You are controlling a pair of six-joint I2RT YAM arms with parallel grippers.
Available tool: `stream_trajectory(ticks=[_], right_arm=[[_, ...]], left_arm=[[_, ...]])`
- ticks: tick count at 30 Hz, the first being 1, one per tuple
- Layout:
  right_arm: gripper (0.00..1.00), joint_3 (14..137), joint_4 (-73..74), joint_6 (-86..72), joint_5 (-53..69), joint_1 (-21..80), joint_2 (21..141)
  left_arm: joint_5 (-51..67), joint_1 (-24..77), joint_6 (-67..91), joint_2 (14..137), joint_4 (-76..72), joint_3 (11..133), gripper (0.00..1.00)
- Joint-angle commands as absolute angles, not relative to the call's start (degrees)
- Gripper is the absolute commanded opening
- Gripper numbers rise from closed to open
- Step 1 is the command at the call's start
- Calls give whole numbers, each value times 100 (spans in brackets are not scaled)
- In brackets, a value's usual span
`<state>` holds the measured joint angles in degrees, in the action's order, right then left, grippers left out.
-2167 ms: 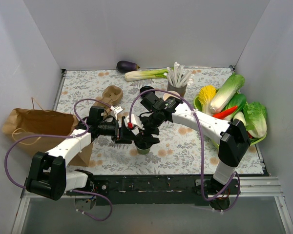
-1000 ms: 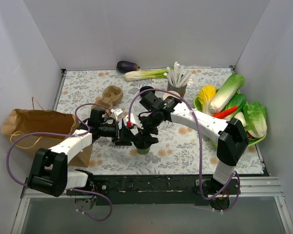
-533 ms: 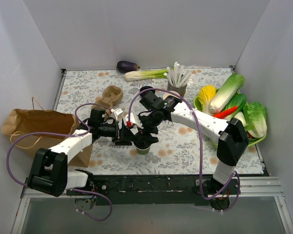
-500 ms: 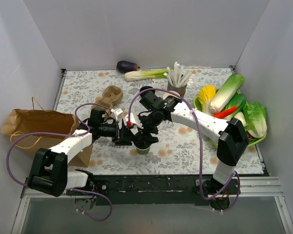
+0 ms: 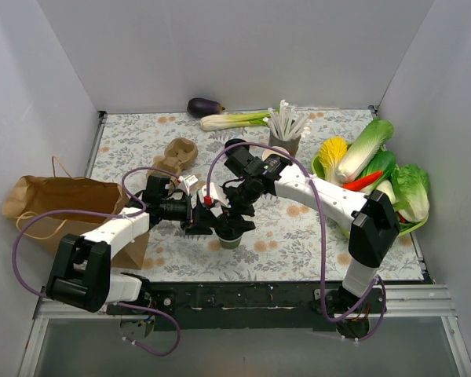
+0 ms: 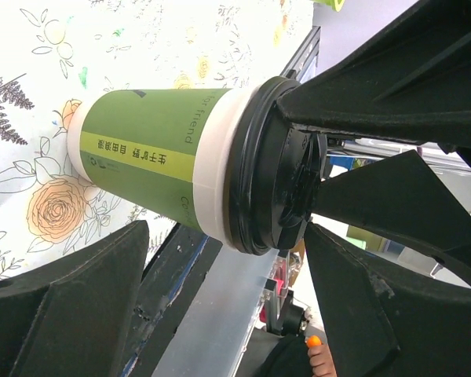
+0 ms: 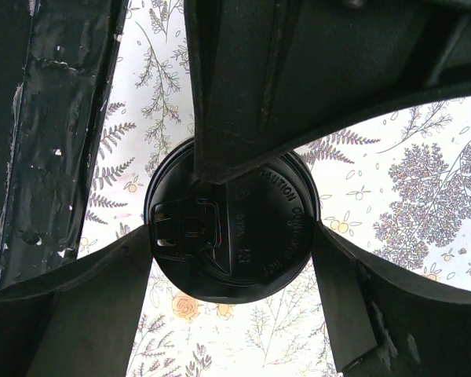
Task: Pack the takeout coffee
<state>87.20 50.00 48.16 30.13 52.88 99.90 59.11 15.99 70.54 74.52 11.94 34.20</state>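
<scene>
- Takeout coffee (image 5: 231, 241) is seen upright on the floral table (image 5: 314, 236), near the front edge, with its black lid fitted.
- Left gripper (image 5: 206, 225) is held spread beside it, fingers clear of the cup.
- Right gripper (image 7: 231, 236) is placed over the lid, fingers at the rim; whether it is gripped cannot be told.

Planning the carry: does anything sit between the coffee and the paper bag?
No loose item shows there. Only the left arm's own links span that stretch from the takeout coffee to the paper bag; the cardboard cup carrier lies farther back.
</scene>
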Motion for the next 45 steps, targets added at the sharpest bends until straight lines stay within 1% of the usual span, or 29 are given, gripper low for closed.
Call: stream_trajectory(ticks=[1, 20, 22, 24, 26, 35, 38, 42, 45], right_arm=[[85, 8798, 5010, 4843, 3120, 5282, 9993], [87, 8710, 5036, 4966, 3138, 5388, 9914], [89, 8684, 5010, 4957, 3103, 5396, 9897], [95, 8666, 4992, 4948, 3085, 5397, 9888], [96, 8657, 5001, 4948, 3076, 5405, 9879], [98, 8727, 4922, 4782, 2900, 5388, 9809], [98, 8964, 4992, 4467, 3093, 5274, 9738], [98, 9359, 5150, 4001, 3759, 4801, 9826], [98, 9369, 5115, 3763, 4103, 4501, 9931]], left_arm=[[5915, 1626, 7031, 7462, 1090, 3384, 80], [5810, 1626, 7128, 7647, 914, 3296, 80], [5801, 1626, 7137, 7638, 905, 3278, 80], [5792, 1635, 7145, 7646, 888, 3270, 80], [5792, 1635, 7146, 7638, 888, 3261, 80], [5774, 1652, 7146, 7664, 870, 3261, 80], [5757, 1644, 7146, 7664, 870, 3270, 80], [5748, 1652, 7163, 7681, 853, 3287, 79], [5801, 1652, 7207, 7682, 791, 3296, 79]])
